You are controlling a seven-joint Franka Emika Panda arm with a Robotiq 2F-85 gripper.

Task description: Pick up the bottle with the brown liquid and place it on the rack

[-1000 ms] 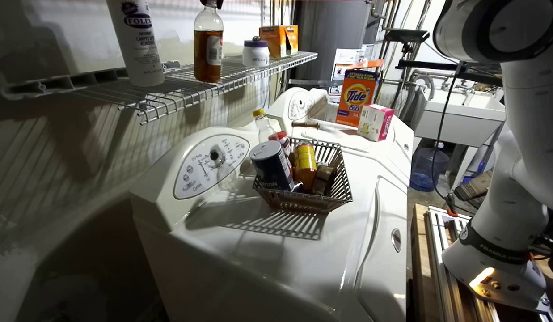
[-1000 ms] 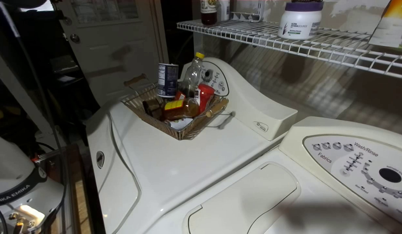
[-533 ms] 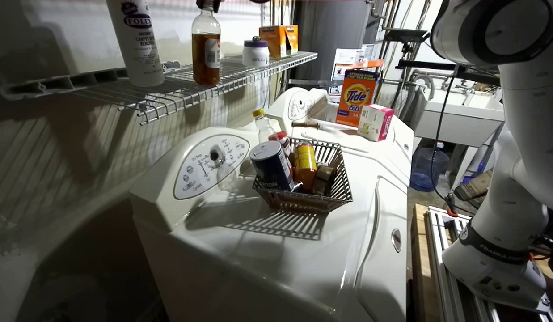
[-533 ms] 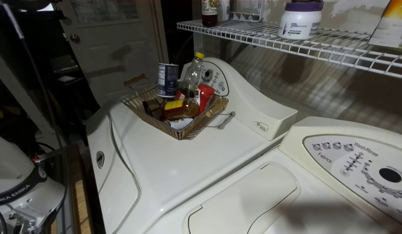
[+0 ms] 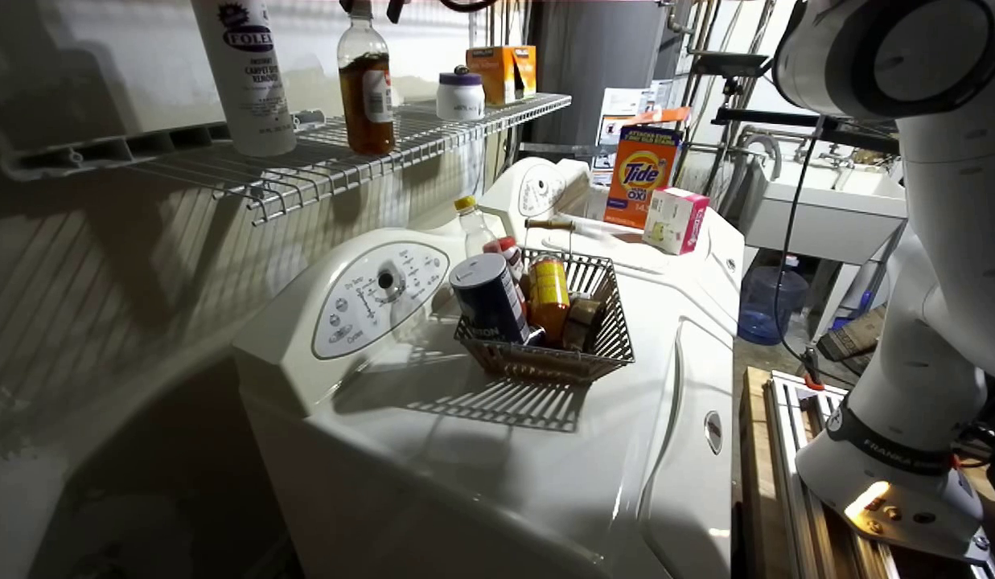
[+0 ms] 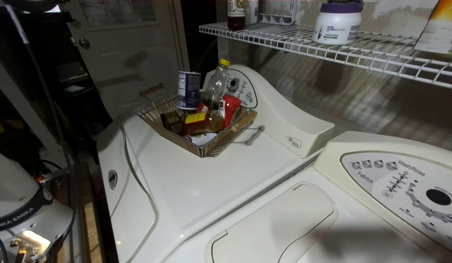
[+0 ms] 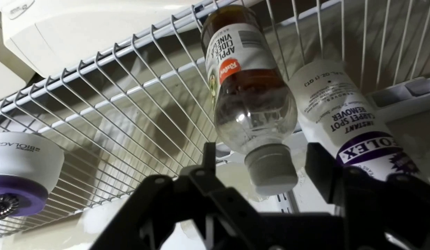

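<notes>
On the rack (image 6: pixel 302 38), vinegar bottle (image 7: pixel 248 90), cap (image 7: pixel 270 166) between wide jaws, Folex bottle (image 7: pixel 350 114) beside.

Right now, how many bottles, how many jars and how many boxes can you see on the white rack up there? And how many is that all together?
Bottles: 2 (brown bottle, white bottle)
Jars: 1 (purple-topped jar)
Boxes: 1 (orange box)
Total: 4 in sight on the rack
</notes>
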